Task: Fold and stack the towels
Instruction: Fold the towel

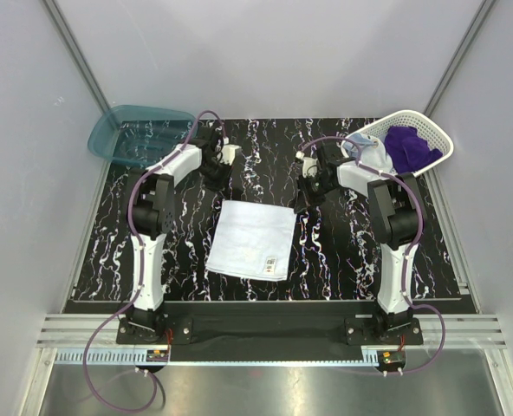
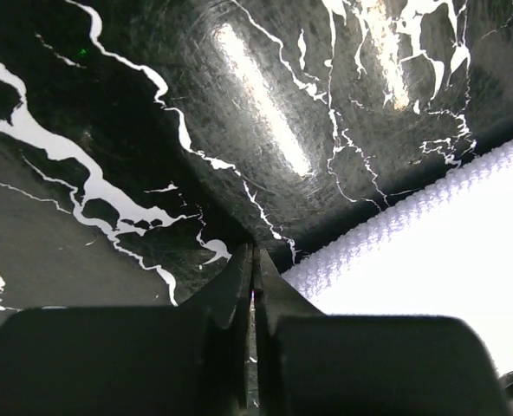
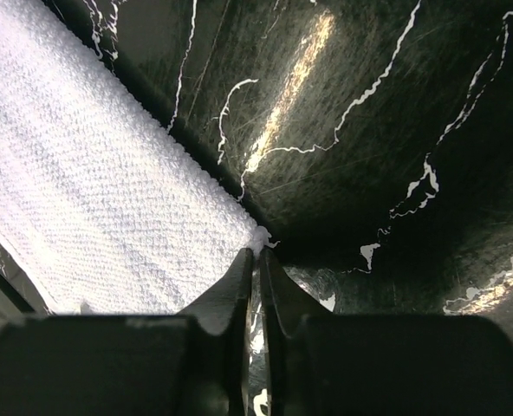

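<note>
The white towel (image 1: 252, 238) lies flat in the middle of the black marbled table. My left gripper (image 1: 219, 184) is down at its far left corner. In the left wrist view its jaws (image 2: 254, 251) are pressed together, and the towel's edge (image 2: 430, 251) lies just to the right of the right finger, not between the jaws. My right gripper (image 1: 301, 201) is at the far right corner, and in the right wrist view its tips (image 3: 258, 253) are pinched on the towel's corner tuft (image 3: 92, 199). The purple towel (image 1: 411, 146) and the light blue towel (image 1: 373, 154) lie in the basket.
A white mesh basket (image 1: 437, 130) stands at the back right, right behind the right arm. A teal translucent bin (image 1: 139, 134) sits at the back left corner. White walls close in on both sides of the table.
</note>
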`<state>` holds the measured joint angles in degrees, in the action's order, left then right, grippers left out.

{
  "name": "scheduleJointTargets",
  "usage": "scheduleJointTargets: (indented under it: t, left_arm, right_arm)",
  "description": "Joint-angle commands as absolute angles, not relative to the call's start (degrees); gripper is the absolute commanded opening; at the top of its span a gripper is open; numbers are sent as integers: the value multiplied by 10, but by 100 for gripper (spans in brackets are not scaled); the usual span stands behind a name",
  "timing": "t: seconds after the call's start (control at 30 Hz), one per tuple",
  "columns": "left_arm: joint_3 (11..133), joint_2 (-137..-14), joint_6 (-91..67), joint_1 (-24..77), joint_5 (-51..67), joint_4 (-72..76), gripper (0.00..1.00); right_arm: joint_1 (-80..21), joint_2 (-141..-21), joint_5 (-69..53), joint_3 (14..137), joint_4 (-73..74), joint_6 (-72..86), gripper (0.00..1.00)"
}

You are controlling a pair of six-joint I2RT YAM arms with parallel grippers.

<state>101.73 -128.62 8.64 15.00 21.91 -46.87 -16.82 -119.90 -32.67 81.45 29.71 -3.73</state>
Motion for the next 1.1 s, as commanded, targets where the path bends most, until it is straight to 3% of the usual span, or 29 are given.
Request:
scheduleJointTargets:
  t: [0.0, 0.17, 0.23, 0.37, 0.53, 0.67, 0.77, 1.07]
  left_arm:
    - [1040, -1296, 92, 149, 231, -469, 0]
    - [1066, -1289, 57, 142, 193, -472, 3]
    - [1069, -1276, 61, 134, 213, -471, 29]
    - [1044, -1233, 98, 130, 248, -459, 41]
    - [1017, -1221, 156, 134, 313, -480, 41]
    - [989, -1221, 168, 147, 290, -482, 39]
    - [973, -1226, 168, 149, 277, -476, 46]
    - [996, -1263, 157, 149, 214, -476, 47]
  right_arm:
    - [-166, -1205, -330, 842, 301, -60, 10]
    - [-161, -1208, -317, 851, 309, -66, 0]
    - [-159, -1211, -316, 857, 318, -68, 0]
    - [-158, -1215, -312, 860, 320, -69, 0]
    - [-157, -1216, -312, 862, 319, -67, 0]
    - [-158, -1218, -317, 863, 320, -66, 0]
    - [-158, -1216, -320, 860, 318, -65, 0]
    - [-158, -1211, -323, 858, 319, -74, 0]
